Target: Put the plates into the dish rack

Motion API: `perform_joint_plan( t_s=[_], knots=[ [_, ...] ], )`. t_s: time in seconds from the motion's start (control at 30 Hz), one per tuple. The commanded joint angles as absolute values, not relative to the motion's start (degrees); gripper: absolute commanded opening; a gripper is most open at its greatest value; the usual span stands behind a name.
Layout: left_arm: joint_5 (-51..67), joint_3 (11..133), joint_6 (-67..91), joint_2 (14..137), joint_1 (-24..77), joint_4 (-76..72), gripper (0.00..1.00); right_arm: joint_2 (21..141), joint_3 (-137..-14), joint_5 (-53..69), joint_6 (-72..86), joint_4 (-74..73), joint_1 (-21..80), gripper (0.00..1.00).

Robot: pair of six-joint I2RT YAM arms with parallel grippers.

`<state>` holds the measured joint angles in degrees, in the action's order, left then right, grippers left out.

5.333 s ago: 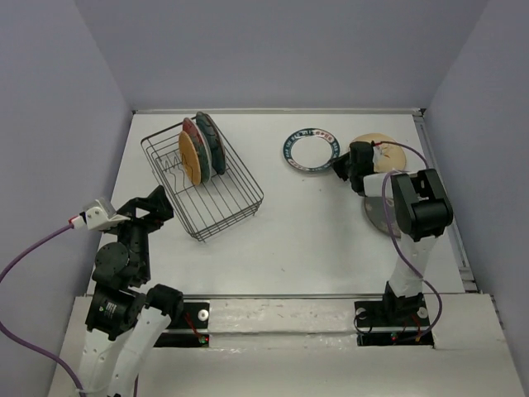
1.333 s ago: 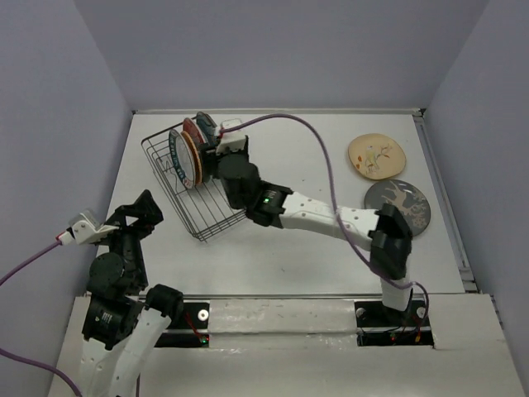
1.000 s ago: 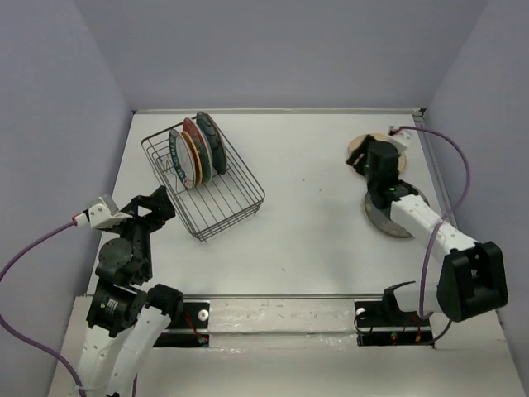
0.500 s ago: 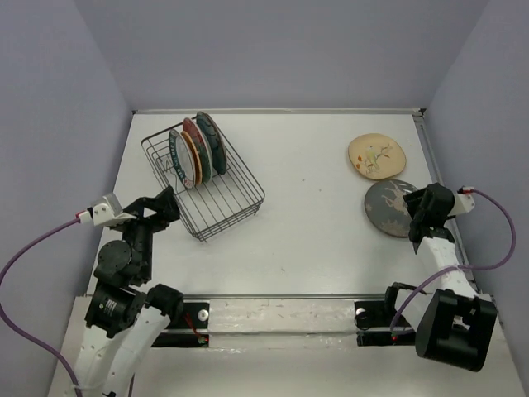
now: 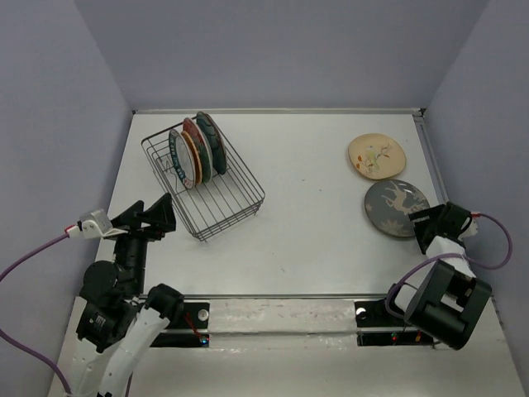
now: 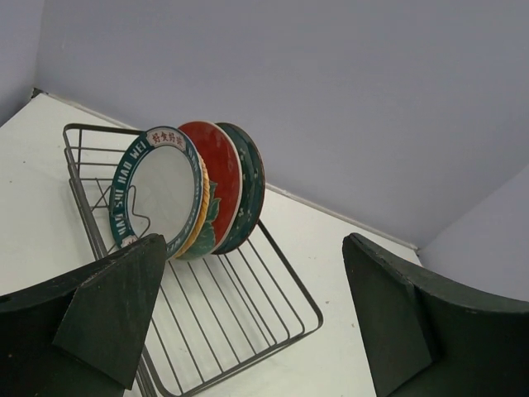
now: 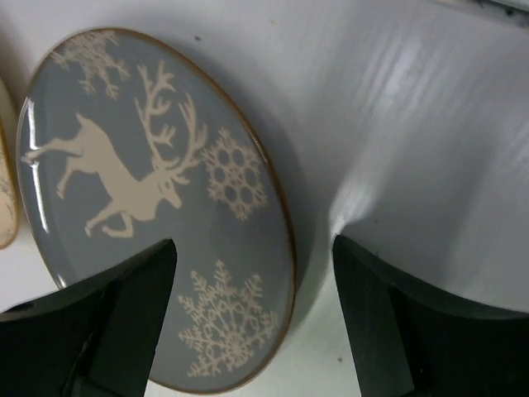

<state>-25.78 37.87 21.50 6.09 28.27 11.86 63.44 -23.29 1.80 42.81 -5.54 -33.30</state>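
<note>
Hovering wide open at the rim of the grey deer plate (image 7: 124, 165), flat on the surface (image 7: 430, 99), the right pincer (image 7: 252, 248) looks set for pickup; next, pinch that rim and carry it to the dish rack (image 5: 216, 198).

In the left wrist view, the white plate (image 6: 165, 192) is showing pale capitals reading "HAO WEI" along the left of its dark patterned rim. At the top of that rim, a pale panel is carrying red Chinese characters. They are perhaps beginning 好食, but they are looking too small to read surely.
</note>
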Motion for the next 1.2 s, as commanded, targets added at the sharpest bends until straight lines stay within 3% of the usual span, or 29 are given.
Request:
perform_joint_plan(
  t_s=[0.0, 0.2, 0.23, 0.47, 0.73, 0.9, 1.03, 1.1, 1.17],
  knots=[
    [-26.45, 37.53, 20.57, 4.75, 29.35, 9.84, 0.99, 67.32, -23.2, 11.68, 41.04, -3.08, -33.49, 0.75],
    [-26.81, 37.62, 20.65, 3.96, 29.53, 9.67, 0.99, 70.84, -22.77, 13.53, 42.71, -1.41, -33.49, 0.37],
    [-26.72, 37.62, 20.65, 4.13, 29.62, 9.58, 0.99, 69.71, -21.89, 13.71, 43.15, -1.32, -33.49, 0.26],
    [-26.37, 37.62, 20.65, 4.4, 29.62, 9.32, 0.99, 61.36, -14.68, 18.45, 43.51, -2.28, -33.49, 0.08],
    [-26.72, 37.62, 20.74, 4.83, 29.53, 9.4, 0.99, 51.08, -13.71, 22.94, 42.8, -10.11, -24.19, 0.07],
    [-26.54, 37.62, 20.65, 5.62, 29.27, 9.4, 0.99, 57.38, -14.76, 23.11, 43.85, -6.34, -10.22, 0.07],
    [-26.63, 37.62, 20.65, 6.33, 29.18, 9.75, 0.99, 63.01, -15.11, 24.34, 44.73, -0.7, -6.69, 0.07],
    [-26.46, 37.62, 20.65, 6.59, 29.09, 9.76, 0.99, 65.55, -15.73, 24.08, 44.91, 2.45, -5.37, 0.12],
    [-26.37, 37.62, 20.65, 7.29, 29.0, 9.67, 0.99, 65.92, -15.21, 22.16, 46.31, 3.42, -5.36, 0.32]
  ],
)
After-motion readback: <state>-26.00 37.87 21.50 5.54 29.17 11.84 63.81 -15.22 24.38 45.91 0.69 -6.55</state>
